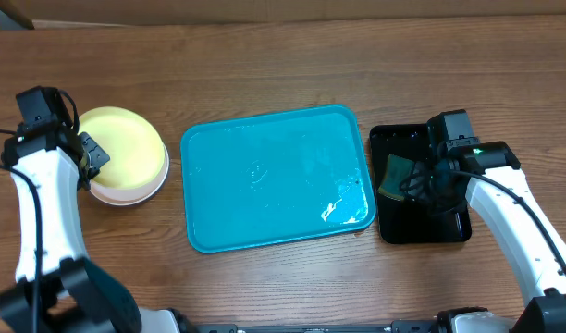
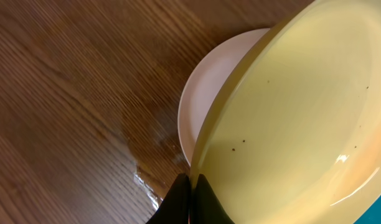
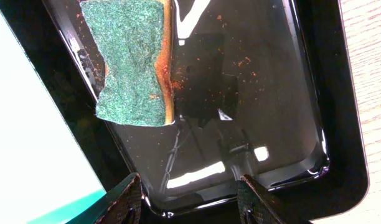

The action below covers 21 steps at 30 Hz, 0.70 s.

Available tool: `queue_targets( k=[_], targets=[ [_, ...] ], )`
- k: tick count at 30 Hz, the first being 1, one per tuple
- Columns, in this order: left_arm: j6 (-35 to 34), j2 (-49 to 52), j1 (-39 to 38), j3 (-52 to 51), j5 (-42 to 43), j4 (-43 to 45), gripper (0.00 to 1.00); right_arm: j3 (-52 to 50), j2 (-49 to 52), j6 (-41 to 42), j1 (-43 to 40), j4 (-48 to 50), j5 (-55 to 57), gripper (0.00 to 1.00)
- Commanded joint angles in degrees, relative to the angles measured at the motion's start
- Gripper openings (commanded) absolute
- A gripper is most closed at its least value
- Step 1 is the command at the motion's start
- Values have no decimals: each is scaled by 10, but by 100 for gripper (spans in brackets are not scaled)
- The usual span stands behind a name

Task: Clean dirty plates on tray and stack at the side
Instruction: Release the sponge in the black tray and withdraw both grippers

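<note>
Logged the tray (image 1: 264,176) mid-bench, wet-looking and carrying no plates. Located the plates (image 1: 126,159) as a pile on the bench (image 1: 264,55) just left of the tray, apart from its rim. Counted two for certain in the left wrist view: yellow-centred plate (image 2: 302,112) on top, offset and seemingly tilted, white plate (image 2: 215,93) under it. Cannot confirm a third beneath. Saw no brown smears on the yellow face, only a few dark specks.

Read the left hand (image 2: 189,200) as clamped on the near rim of the yellow-centred plate, fingers almost together with the edge pinched between. Read the right hand (image 3: 190,199) as spread apart and holding nothing, poised over the black tray (image 3: 271,93). Noted the sponge (image 3: 131,62) lying loose there, green side up, among orange crumbs.

Judged stacking nearly complete: top plate not yet flat on the pile.

Handling notes:
- Expect stiff and fairly light. Cannot tell plastic from ceramic, so treat as breakable.
- Expect a wet, slippery surface.
- Expect little contact area from a rim pinch, and some pivoting.
- Take hold at the rim only, fingers straddling the lip, there being nothing to grip on the flat face.
- Seat the far edge on the white plate before parting the fingers.
- Avoid releasing from a tilt: risk of clatter or a skewed pile.
</note>
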Motion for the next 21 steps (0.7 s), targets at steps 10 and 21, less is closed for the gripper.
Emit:
queue_targets(
  k=[10, 21],
  targets=[
    [3, 35, 42, 7, 125, 10, 57, 12, -9, -3, -2, 3, -1, 52],
    [65, -70, -56, 8, 237, -2, 65, 12, -9, -45, -2, 66, -39, 53]
  ],
)
